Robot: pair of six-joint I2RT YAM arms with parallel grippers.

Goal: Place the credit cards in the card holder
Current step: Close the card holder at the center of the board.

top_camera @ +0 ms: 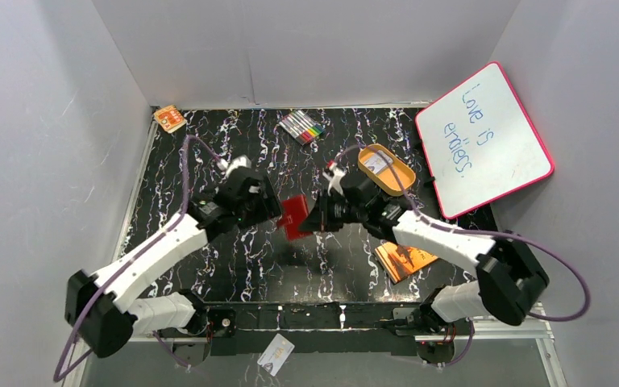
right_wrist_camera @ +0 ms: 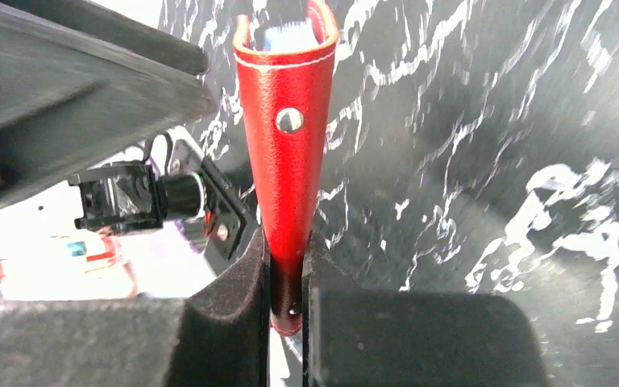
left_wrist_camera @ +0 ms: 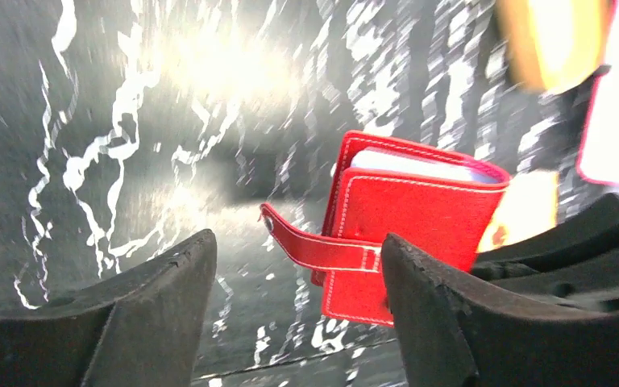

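Black marbled surface (top_camera: 234,250), centre: my right fingers (right_wrist_camera: 226,322) clamped on the card holder (right_wrist_camera: 288,177), held upright; left fingers (left_wrist_camera: 153,322) apart beside it; holding step, I judge, and next the left must fetch the near-edge credit card (top_camera: 276,355).

A table (top_camera: 250,266) with a glossy black top veined in white like marble sits boxed in by plain pale grey panels, a back wall (top_camera: 306,48), a left wall (top_camera: 40,161) and a right wall (top_camera: 596,81), with a bright patch of light (left_wrist_camera: 226,68) glaring off the tabletop.
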